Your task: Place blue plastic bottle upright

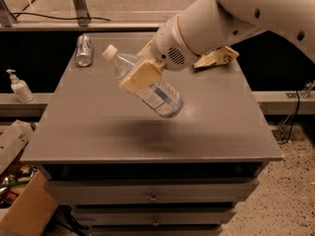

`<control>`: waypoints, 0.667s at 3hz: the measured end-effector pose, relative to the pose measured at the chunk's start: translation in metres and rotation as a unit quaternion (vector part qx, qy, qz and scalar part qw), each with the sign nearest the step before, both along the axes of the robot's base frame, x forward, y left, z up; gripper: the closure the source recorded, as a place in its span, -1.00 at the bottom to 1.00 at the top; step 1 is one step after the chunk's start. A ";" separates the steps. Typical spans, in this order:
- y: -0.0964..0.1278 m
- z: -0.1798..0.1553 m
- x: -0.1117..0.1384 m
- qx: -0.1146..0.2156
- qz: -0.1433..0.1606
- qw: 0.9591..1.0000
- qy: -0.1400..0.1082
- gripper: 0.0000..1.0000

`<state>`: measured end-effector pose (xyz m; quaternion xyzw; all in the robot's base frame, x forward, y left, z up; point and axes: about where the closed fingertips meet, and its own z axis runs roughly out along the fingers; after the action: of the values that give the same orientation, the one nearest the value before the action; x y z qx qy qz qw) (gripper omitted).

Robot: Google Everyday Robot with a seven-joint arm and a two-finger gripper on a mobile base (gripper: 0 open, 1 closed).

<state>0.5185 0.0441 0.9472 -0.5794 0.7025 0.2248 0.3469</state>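
The blue plastic bottle [156,91] is clear, with a white cap and a blue-and-white printed label. The gripper [141,74], above the table's middle and clamped around the bottle, has pale tan pads [141,76] on a white arm [231,14]. The table [216,127] is plain grey. At far left lies a silver can [83,49], and further left stands a white pump bottle [19,87]. The cardboard box [27,213] at near left is brown.
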 end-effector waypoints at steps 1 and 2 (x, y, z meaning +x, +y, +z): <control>0.014 0.031 -0.001 0.096 0.014 0.995 -0.005 1.00; 0.024 0.049 -0.009 0.171 0.021 0.985 -0.010 1.00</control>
<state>0.5097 0.0685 0.9963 -0.5283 0.6378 0.3432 0.4430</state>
